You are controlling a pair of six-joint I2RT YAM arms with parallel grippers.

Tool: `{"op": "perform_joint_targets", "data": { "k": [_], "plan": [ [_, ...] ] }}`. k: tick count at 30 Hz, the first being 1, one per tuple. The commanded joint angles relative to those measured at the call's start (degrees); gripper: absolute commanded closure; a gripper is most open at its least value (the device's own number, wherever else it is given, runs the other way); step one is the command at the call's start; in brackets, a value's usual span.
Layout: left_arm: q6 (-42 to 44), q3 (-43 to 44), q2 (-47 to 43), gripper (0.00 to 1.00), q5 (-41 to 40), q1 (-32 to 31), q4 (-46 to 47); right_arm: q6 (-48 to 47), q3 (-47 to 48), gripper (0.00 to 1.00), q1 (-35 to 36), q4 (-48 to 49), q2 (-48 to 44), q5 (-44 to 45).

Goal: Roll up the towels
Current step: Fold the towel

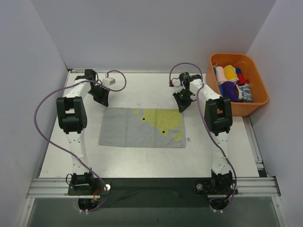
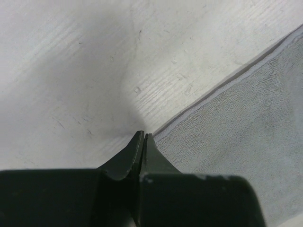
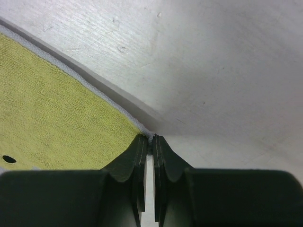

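One towel (image 1: 142,127) lies flat on the table, grey with a pale yellow-green patch and black dots. My left gripper (image 1: 102,101) is at its far left corner. In the left wrist view the jaws (image 2: 143,135) are closed, and the grey towel (image 2: 236,132) ends right at the tips. My right gripper (image 1: 182,105) is at the far right corner. In the right wrist view it (image 3: 152,138) pinches the corner hem of the yellow-green towel (image 3: 57,118). A blue-and-white patterned towel (image 1: 245,92) lies in the basket.
An orange plastic basket (image 1: 258,78) holding several coloured cloths stands at the back right. A small white box (image 1: 109,81) sits near the back left. White walls enclose the table on three sides. A metal rail (image 1: 151,184) runs along the near edge.
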Motion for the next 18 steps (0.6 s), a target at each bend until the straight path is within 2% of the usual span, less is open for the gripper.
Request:
{"op": "perform_joint_targets", "data": {
  "k": [1, 3, 4, 5, 6, 7, 10, 18],
  "plan": [
    [-2.6, 4.7, -0.7, 1.00, 4.3, 1.5, -0.9, -1.0, 2.8, 1.00, -0.7, -2.1, -0.3, 1.6],
    [-3.6, 6.2, -0.8, 1.00, 4.1, 1.8, -1.2, -1.2, 3.0, 1.00, -0.9, -2.2, -0.5, 1.6],
    [-3.4, 6.8, -0.7, 0.96, 3.5, 1.6, -1.6, -1.2, 2.9, 1.00, -0.9, -2.2, -0.7, 1.5],
    [-3.3, 6.9, -0.7, 0.86, 2.8, 1.6, -1.9, -1.2, 2.8, 1.00, -0.9, -2.2, -0.9, 1.4],
    [-2.7, 6.6, -0.9, 0.71, 1.8, 1.5, -2.6, -1.2, 2.8, 1.00, -0.9, -2.2, -0.9, 1.3],
    [-2.3, 6.1, -1.2, 0.67, 1.5, 1.4, -2.7, -1.2, 2.6, 1.00, -0.9, -2.2, -1.0, 1.3],
    [-1.5, 4.0, -1.7, 0.61, -0.4, 1.0, -2.7, -1.1, 2.3, 1.00, -0.9, -2.2, -1.0, 1.0],
    [-0.9, 0.7, -0.9, 0.57, -4.9, -0.8, -2.7, -1.0, 2.4, 1.00, -0.8, -2.2, -0.5, 1.1]
  ]
}}
